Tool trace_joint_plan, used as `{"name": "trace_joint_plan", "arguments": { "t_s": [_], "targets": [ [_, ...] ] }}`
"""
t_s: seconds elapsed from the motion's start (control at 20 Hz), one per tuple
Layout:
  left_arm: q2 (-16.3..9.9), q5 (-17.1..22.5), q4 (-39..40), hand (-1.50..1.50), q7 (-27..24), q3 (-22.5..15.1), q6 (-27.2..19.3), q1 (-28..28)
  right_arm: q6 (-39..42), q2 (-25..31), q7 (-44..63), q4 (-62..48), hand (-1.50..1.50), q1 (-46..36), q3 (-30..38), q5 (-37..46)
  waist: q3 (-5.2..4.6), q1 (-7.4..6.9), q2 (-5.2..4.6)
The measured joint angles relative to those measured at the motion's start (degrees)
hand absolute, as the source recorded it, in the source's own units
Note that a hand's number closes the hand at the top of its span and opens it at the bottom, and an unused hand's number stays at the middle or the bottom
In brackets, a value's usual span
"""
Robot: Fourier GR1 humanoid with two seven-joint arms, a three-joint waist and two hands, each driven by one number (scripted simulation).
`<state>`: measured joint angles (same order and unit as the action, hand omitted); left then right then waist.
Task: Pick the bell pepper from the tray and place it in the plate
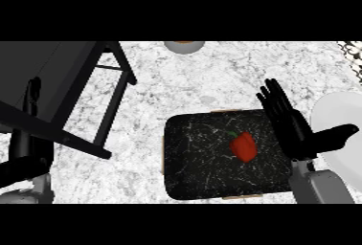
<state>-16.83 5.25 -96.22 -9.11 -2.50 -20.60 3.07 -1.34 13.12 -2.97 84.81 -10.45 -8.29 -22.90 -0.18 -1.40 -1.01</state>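
- Far left, lower corner of the frame: my left hand [25,167] shows as a dark shape above a grey forearm, at the edge of the picture; I cannot tell how it is set.
- Upper left: a black frame [106,95] of slanted bars lies across the counter [212,72], its long bars running from the top toward the lower left.
- Top centre: a small round cup [185,45] sits at the upper edge, cut off by the frame, well apart from everything else.
- Centre: the tray [205,162], dark with pale veining, lies flat on the white marbled counter.
- Centre right of the tray: the pepper [244,146], red with a green stem pointing to the upper left, lies on the tray, untouched.
- Right of the pepper: my right hand [293,129] hangs over the tray's right edge, spread wide and holding nothing, fingers straight toward the top of the frame, thumb out to the right. It is near the pepper, not touching it.
- Far right: the white plate [339,115] lies just beside the tray, cut off by the frame's right edge; my thumb reaches over its rim.
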Motion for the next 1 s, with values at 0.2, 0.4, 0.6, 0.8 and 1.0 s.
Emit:
{"name": "trace_joint_plan", "arguments": {
  "t_s": [0.2,0.4,0.6,0.8,1.0],
  "targets": [
    [-4.2,-19.2,-3.5,0.0,10.9,-13.5,0.6,-3.8,8.2,2.2,2.8,0.7,1.5,-4.2,-2.7,-2.2,3.69,-0.04,1.24],
    [-9.6,-33.3,-3.4,0.0,11.5,-19.0,5.1,-0.9,14.6,7.9,2.5,4.6,1.5,-10.4,-6.0,2.9,2.89,-0.99,2.26],
    [-7.2,-30.2,-7.8,0.0,17.6,-18.1,9.4,-0.8,15.6,15.0,-1.5,7.6,1.5,-14.0,-6.4,12.8,2.33,-1.31,2.24],
    [1.8,-21.1,-9.3,0.0,22.4,-17.0,6.4,-4.3,16.4,12.3,-5.9,4.8,-1.5,-9.2,-6.1,9.8,1.64,-0.95,0.3],
    [6.0,-15.0,-7.2,0.0,25.4,-14.4,5.4,-5.0,24.2,12.6,-14.9,1.2,-1.5,-6.7,-7.4,8.1,1.27,-0.56,-0.1]
  ]
}}
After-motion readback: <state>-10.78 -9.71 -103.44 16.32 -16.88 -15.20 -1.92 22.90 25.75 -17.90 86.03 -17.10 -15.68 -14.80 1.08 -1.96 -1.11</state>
